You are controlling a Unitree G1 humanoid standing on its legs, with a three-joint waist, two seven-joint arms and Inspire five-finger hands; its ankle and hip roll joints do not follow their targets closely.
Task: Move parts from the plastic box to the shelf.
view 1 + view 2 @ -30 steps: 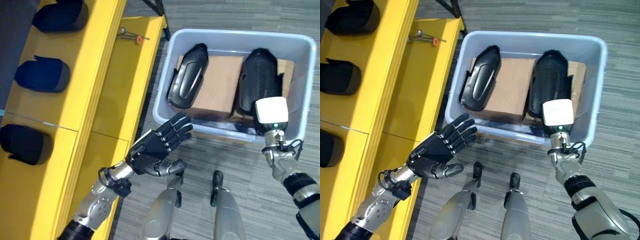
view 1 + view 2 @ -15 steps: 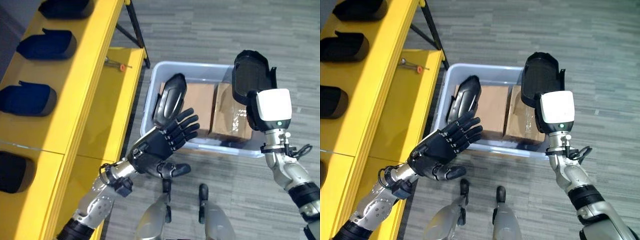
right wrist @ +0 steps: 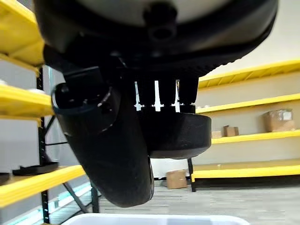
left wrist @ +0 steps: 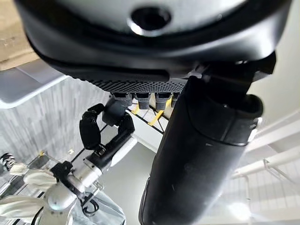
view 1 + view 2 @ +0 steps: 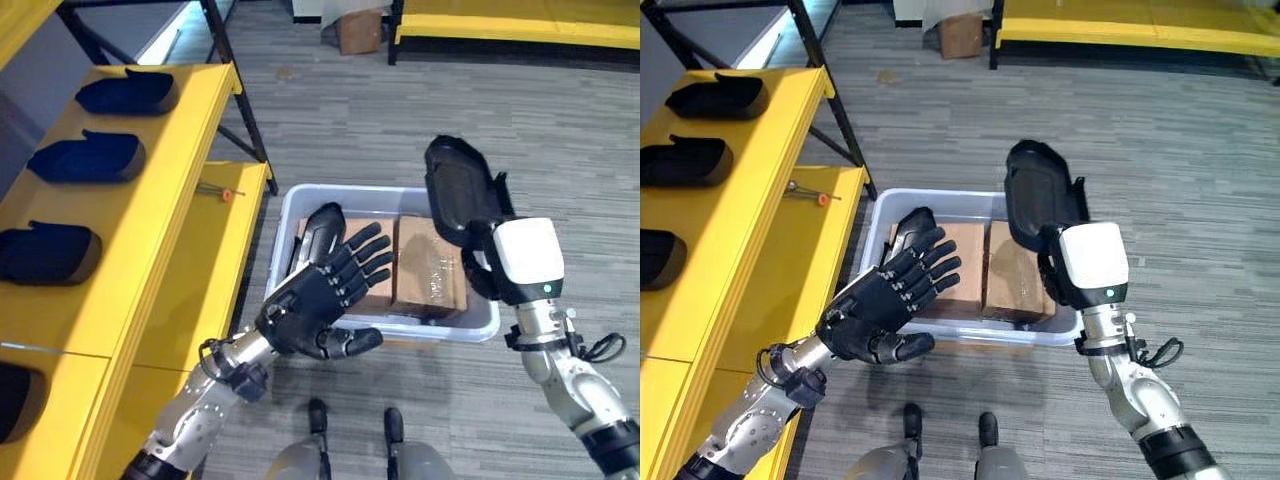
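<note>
Two black parts: one (image 5: 322,232) lay in the plastic box (image 5: 290,215); my right hand (image 5: 487,262) gripped the other (image 5: 456,190) above it. Left hand (image 5: 320,300) hovered open, empty.

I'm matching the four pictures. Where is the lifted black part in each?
Left eye view: the part, in the right hand, above the box's right end.
Right eye view: centre, part over the box.
Left wrist view: I can't tell.
Right wrist view: part past the fingers.
Shared landmark: the box.
</note>
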